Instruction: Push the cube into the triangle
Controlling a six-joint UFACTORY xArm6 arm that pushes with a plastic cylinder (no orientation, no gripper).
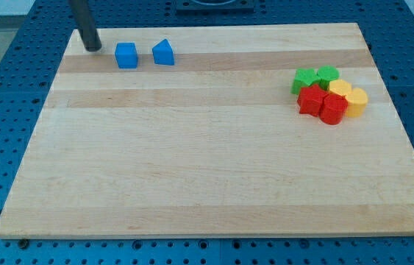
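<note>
A blue cube sits near the top left of the wooden board. A blue triangle block stands just to its right, with a small gap between them. My tip rests on the board to the left of the cube, a short gap away from it. The dark rod rises from the tip up and out of the view's top.
A tight cluster lies at the view's right: two green blocks, two red blocks and two yellow blocks. The board lies on a blue perforated table.
</note>
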